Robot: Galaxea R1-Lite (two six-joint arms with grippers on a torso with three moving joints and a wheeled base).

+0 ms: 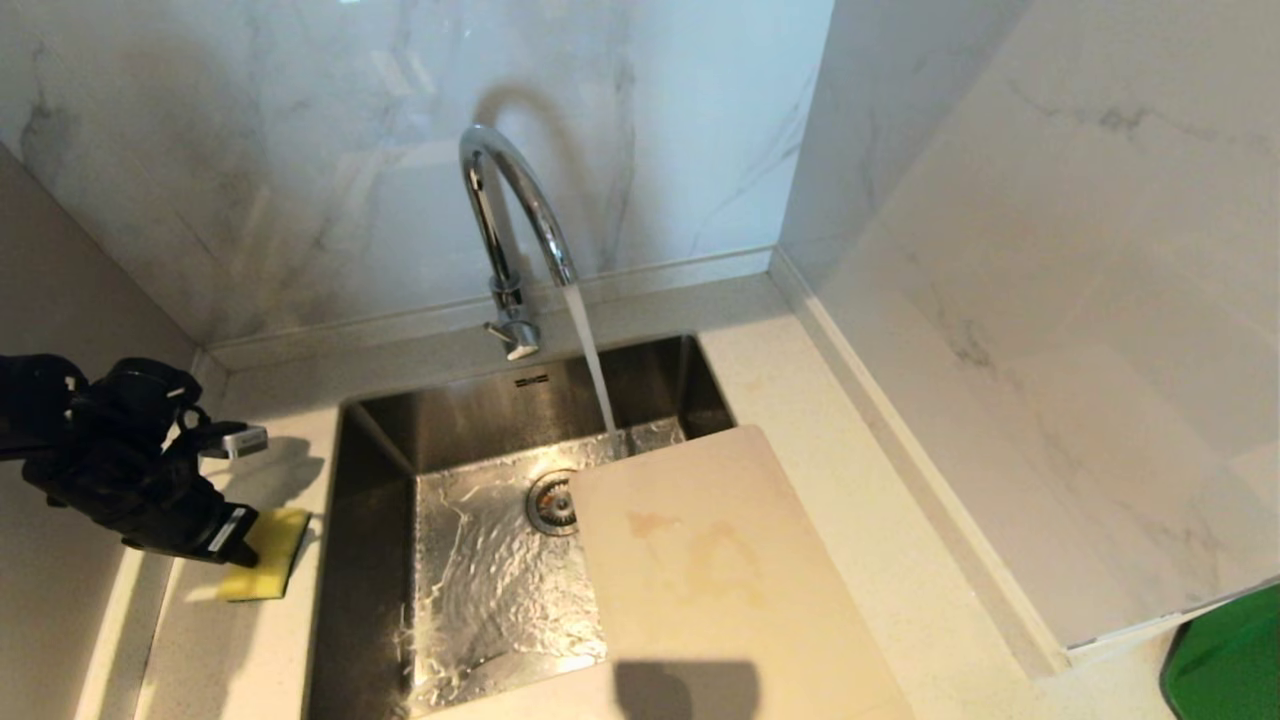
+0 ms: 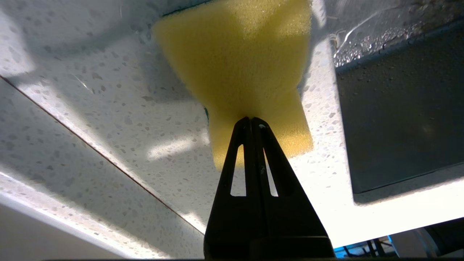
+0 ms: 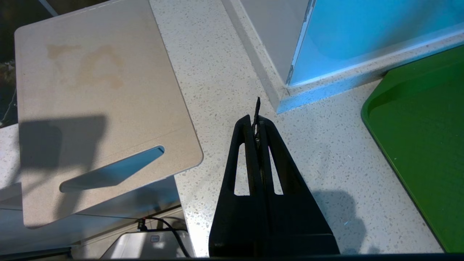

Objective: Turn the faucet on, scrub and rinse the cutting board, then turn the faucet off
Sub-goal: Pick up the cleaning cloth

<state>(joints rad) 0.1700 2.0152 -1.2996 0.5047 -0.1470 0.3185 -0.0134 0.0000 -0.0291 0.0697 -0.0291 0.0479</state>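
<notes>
The chrome faucet stands behind the sink and is running; its stream lands just beyond the far edge of the cutting board. The cream board with yellowish stains lies across the sink's right side and the counter; the right wrist view shows its slot handle. On the counter to the left of the sink, my left gripper is shut on a yellow sponge, pinching its near edge between the fingertips. My right gripper is shut and holds nothing, hovering over the counter to the right of the board.
The steel sink has water spreading over its floor around the drain. Marble walls close in behind and on the right. A green tray lies on the counter at the far right.
</notes>
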